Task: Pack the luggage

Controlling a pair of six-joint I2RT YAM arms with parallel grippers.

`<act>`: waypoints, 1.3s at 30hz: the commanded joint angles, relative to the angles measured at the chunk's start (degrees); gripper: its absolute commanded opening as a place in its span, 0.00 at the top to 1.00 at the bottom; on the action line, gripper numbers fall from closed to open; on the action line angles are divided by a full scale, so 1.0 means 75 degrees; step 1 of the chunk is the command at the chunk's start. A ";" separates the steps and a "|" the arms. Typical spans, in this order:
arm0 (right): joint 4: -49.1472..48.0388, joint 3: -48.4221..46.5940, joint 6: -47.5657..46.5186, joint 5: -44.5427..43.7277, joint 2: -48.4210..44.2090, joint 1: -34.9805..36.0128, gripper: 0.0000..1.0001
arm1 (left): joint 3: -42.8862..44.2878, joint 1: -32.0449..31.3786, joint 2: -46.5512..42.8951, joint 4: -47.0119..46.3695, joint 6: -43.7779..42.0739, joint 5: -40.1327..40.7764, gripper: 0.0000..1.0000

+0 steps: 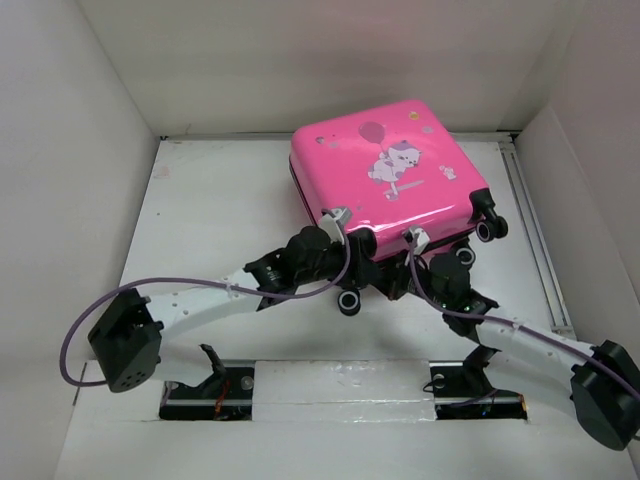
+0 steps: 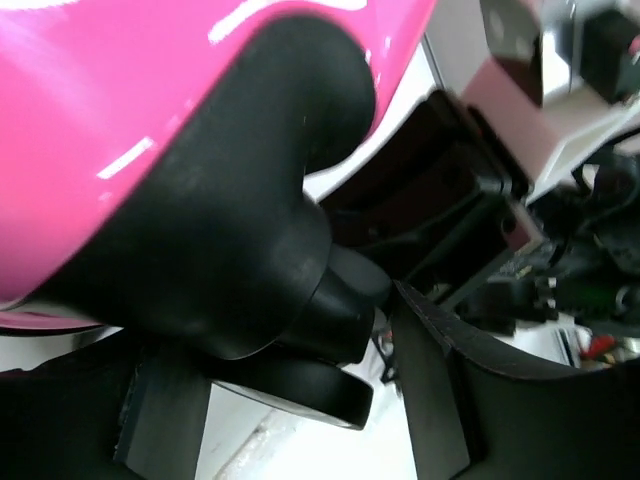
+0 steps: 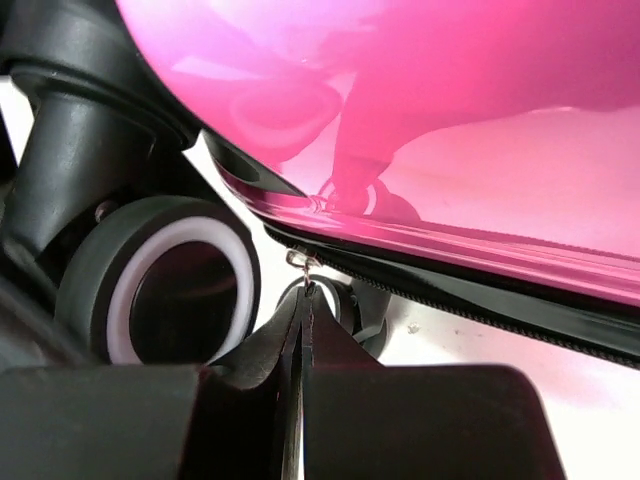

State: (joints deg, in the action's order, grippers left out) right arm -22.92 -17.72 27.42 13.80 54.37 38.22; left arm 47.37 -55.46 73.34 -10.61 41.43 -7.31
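The luggage (image 1: 390, 160) is a hot-pink hard-shell suitcase with a cartoon animal and balloon print, lying closed and flat at the back of the table. Both grippers are at its near edge, by the wheels. My left gripper (image 1: 362, 262) stands open around a black caster wheel (image 2: 300, 390). In the left wrist view its fingers (image 2: 430, 390) flank that wheel, with a gap showing on the right side. My right gripper (image 3: 305, 295) is shut on the small metal zipper pull (image 3: 303, 262) hanging from the black zipper trim (image 3: 480, 300) under the pink shell (image 3: 450, 120).
A white-rimmed wheel (image 3: 165, 290) sits just left of the right gripper. Another wheel (image 1: 492, 228) sticks out at the suitcase's right corner, and one (image 1: 349, 302) lies between the arms. White walls (image 1: 60, 200) enclose the table on three sides.
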 commanded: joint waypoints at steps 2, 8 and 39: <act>-0.0095 -0.0287 0.0104 0.0001 -0.0241 -0.0070 1.00 | 0.0211 -0.0093 0.0370 -0.1394 0.0440 -0.0772 0.55; -0.2449 0.1269 0.1218 -0.2758 -0.0454 0.2047 1.00 | 0.0913 -0.0093 0.1000 -0.2323 0.0791 -0.0174 0.91; -0.7483 0.0770 0.0049 -0.5206 0.3275 0.5369 1.00 | 0.1429 -0.0105 0.1118 -0.4585 0.1988 -0.0418 1.00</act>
State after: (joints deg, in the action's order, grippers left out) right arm -75.24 -9.67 28.97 -45.43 81.56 73.01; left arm 51.13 -56.71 85.73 -25.06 55.20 -6.15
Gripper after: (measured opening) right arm 0.005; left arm 0.501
